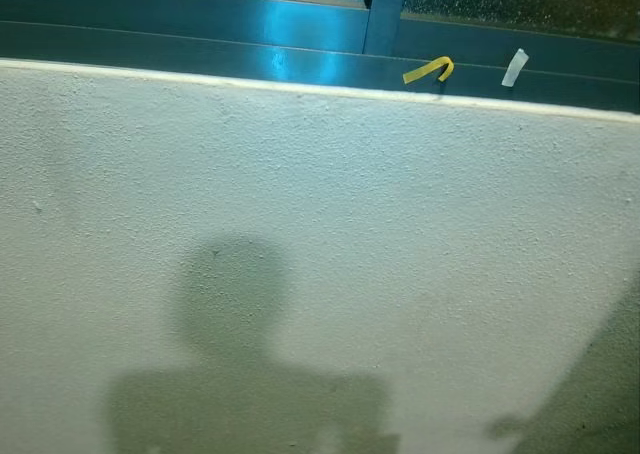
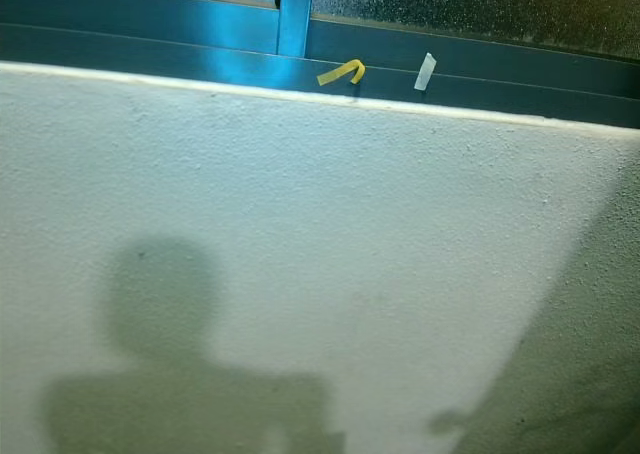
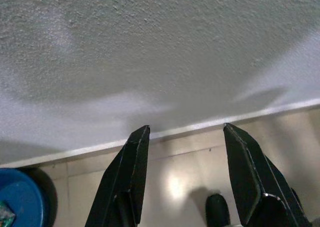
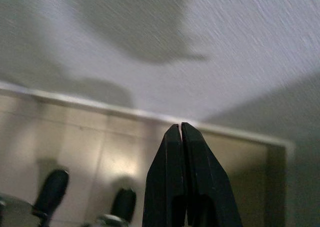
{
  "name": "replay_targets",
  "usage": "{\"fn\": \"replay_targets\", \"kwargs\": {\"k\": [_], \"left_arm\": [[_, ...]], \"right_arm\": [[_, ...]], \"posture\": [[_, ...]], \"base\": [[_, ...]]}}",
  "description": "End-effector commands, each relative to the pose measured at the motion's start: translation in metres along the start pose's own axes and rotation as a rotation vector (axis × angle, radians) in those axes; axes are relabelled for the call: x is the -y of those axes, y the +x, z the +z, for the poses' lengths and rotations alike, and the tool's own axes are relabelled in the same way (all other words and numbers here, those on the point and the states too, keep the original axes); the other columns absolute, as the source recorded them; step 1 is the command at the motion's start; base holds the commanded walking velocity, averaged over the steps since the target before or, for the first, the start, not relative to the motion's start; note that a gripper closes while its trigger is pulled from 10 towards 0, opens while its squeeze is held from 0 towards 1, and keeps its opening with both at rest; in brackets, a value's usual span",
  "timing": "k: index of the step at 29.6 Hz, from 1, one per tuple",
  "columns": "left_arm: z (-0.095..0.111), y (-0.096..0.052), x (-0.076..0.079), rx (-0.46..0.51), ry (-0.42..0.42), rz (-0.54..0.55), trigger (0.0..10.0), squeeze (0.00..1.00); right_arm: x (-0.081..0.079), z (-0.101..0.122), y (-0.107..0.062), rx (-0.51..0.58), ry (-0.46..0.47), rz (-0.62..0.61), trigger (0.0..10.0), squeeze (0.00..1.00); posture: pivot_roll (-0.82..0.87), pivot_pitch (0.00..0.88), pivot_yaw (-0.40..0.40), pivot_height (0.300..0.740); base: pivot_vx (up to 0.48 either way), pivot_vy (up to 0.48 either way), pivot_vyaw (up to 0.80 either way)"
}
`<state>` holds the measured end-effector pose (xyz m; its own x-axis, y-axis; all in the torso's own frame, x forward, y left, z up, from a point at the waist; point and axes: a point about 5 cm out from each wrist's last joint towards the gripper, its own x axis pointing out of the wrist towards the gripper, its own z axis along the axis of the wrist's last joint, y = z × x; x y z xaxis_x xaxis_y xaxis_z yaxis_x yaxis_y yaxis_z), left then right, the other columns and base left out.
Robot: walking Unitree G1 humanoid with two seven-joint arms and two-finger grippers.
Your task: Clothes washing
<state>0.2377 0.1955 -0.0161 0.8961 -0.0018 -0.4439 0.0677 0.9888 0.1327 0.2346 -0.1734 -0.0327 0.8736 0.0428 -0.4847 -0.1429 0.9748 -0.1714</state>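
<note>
No clothes or washing machine can be seen. In the left wrist view my left gripper [image 3: 186,132] hangs open with nothing between its black fingers [image 3: 131,172], pointing at the foot of a rough white wall [image 3: 150,47] and the tiled floor [image 3: 180,182]. In the right wrist view my right gripper [image 4: 180,128] is shut and empty, its tips pressed together, aimed at the same kind of white wall [image 4: 240,52] and tiled floor [image 4: 90,147].
The eye views face a rough white wall [image 1: 330,224] bearing my shadow [image 1: 240,364], topped by a dark teal window frame [image 1: 250,34] with a yellow strip [image 1: 430,71] and a white tape scrap [image 1: 514,67]. A blue round object [image 3: 17,199] sits on the floor.
</note>
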Motion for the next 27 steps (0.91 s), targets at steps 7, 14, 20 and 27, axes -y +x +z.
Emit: {"fn": "replay_targets", "kwargs": {"k": [7, 14, 20, 27], "left_arm": [[-0.035, -0.001, 0.023, -0.185, -0.031, -0.018, 10.0, 0.00], [-0.017, 0.009, 0.014, -0.130, -0.043, -0.005, 10.0, 0.00], [0.027, 0.019, 0.009, 0.065, -0.064, -0.004, 10.0, 0.00], [0.055, -0.001, 0.000, 0.249, -0.040, -0.002, 10.0, 0.00]], "right_arm": [[0.011, -0.052, -0.022, -0.190, 0.025, -0.112, 10.0, 0.00], [0.011, -0.019, -0.005, -0.055, 0.075, -0.139, 10.0, 0.00], [0.012, 0.029, 0.009, 0.159, 0.101, -0.131, 10.0, 0.00], [0.005, 0.062, 0.003, 0.351, 0.101, -0.106, 10.0, 0.00]], "posture": [[0.01, 0.043, 0.024, 0.740], [-0.01, 0.051, 0.045, 0.740], [0.00, 0.056, 0.050, 0.740], [0.01, 0.065, 0.038, 0.740]], "base": [[0.000, 0.000, 0.00], [0.000, 0.000, 0.00], [0.000, 0.000, 0.00], [0.000, 0.000, 0.00]]}}
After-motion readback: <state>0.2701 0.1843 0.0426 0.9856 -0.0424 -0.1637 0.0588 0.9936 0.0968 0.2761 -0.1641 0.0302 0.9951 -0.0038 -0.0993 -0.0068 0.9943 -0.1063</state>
